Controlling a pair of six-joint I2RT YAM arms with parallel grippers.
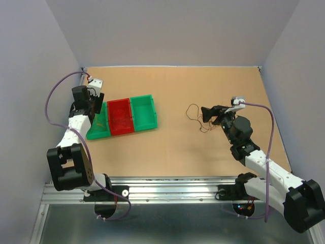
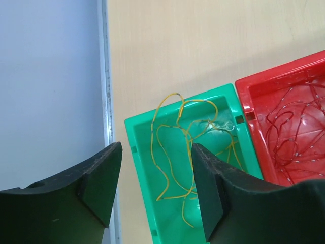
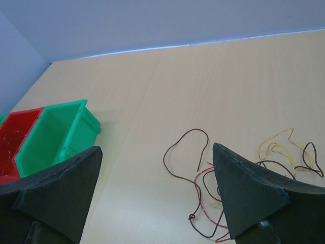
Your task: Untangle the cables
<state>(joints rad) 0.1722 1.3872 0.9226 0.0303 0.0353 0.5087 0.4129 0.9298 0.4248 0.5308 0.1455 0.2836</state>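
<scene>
A loose tangle of thin brown, red and yellow cables lies on the table right of centre. In the right wrist view a brown loop lies between my fingers, with red strands below it and yellow strands to the right. My right gripper is open and empty, hovering at the tangle's right side. My left gripper is open and empty above the left green bin, which holds yellow wires.
Three bins stand in a row at left: green, red with red wires, and green. Walls close the table on the left, back and right. A metal rail runs along the near edge.
</scene>
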